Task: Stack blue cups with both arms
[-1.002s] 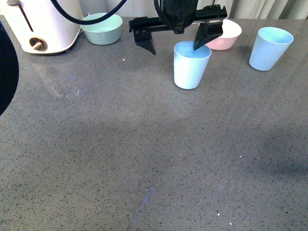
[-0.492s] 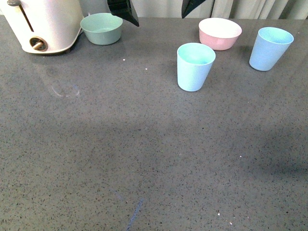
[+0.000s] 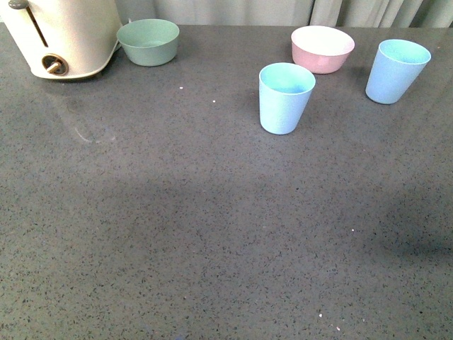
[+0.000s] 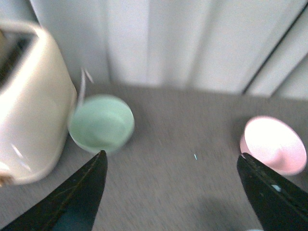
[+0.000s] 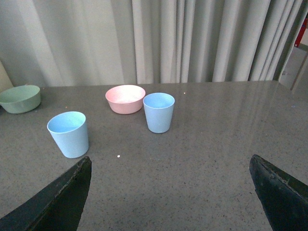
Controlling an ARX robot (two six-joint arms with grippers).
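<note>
Two pale blue cups stand upright on the grey table. One blue cup (image 3: 285, 97) is near the middle back, the other blue cup (image 3: 396, 70) at the back right. Both show in the right wrist view, one (image 5: 69, 134) nearer, the other (image 5: 159, 112) beside the pink bowl. Neither arm shows in the front view. My left gripper (image 4: 171, 163) is open and empty, above the table between the green bowl and the pink bowl; its view is blurred. My right gripper (image 5: 171, 166) is open and empty, well short of both cups.
A mint-green bowl (image 3: 148, 41) and a white toaster (image 3: 60, 35) stand at the back left. A pink bowl with white inside (image 3: 323, 48) sits between the two cups at the back. Curtains (image 5: 159, 38) hang behind the table.
The left gripper, which stood over the middle cup a second ago, has let it go and drawn back out of the front view. The cup stays upright.
</note>
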